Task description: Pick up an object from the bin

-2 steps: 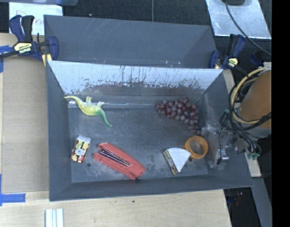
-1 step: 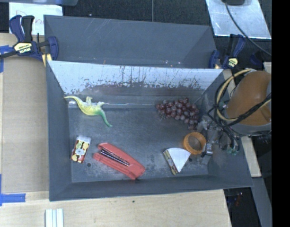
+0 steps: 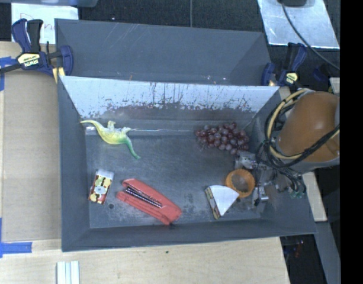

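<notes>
Six loose things: spread over the floor of the grey bin (image 3: pixel 169 232), none heaped on another.
Far left, upper: a yellow-green toy lizard (image 3: pixel 113 135) lies close to the back wall, with its tail curling toward the middle.
Far left, lower: a small printed packet (image 3: pixel 100 187) in yellow, white and red lies near the left wall.
Left of centre: a red stapler (image 3: pixel 149 201) with a dark stripe lies slantwise by the front wall, just beside the packet but apart from it.
Right of centre, upper: a bunch of dark purple grapes (image 3: pixel 223 137) sits at the foot of the back wall.
Right of centre, lower: a white wedge (image 3: pixel 223 198) with a brown edge lies with its upper corner touching the orange piece.
Task's thing: a small orange cup (image 3: pixel 240 181), round and hollow, sits in the bin's lower right corner, below the grapes.
Gripper (image 3: pixel 259 189): low in that corner, right against the cup's right side; whether it is open, closed or gripping the cup cannot be told.
Arm: its rounded orange cover (image 3: pixel 308 129), with cables, hangs over the right wall.
</notes>
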Robot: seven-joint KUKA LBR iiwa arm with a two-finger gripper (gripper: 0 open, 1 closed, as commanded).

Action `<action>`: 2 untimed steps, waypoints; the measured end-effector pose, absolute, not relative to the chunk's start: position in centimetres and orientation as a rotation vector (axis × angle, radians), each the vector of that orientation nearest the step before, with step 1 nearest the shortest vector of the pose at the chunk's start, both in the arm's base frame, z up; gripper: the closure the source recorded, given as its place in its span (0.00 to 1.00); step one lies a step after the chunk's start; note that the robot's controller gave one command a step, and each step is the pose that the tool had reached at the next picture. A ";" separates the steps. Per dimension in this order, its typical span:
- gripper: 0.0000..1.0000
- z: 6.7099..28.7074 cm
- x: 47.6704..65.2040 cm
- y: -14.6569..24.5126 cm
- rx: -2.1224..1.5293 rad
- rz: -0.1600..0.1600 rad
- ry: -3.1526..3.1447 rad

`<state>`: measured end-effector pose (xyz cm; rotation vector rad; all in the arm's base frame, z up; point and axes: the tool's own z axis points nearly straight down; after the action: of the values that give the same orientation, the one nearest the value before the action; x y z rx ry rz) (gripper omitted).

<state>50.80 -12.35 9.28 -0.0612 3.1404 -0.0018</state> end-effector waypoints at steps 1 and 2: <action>0.00 10.0 48.4 -8.1 -0.449 0.000 3.106; 0.00 6.9 53.2 -15.4 -0.530 -0.002 3.087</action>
<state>53.23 -15.43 6.92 -0.5303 3.0874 -0.0019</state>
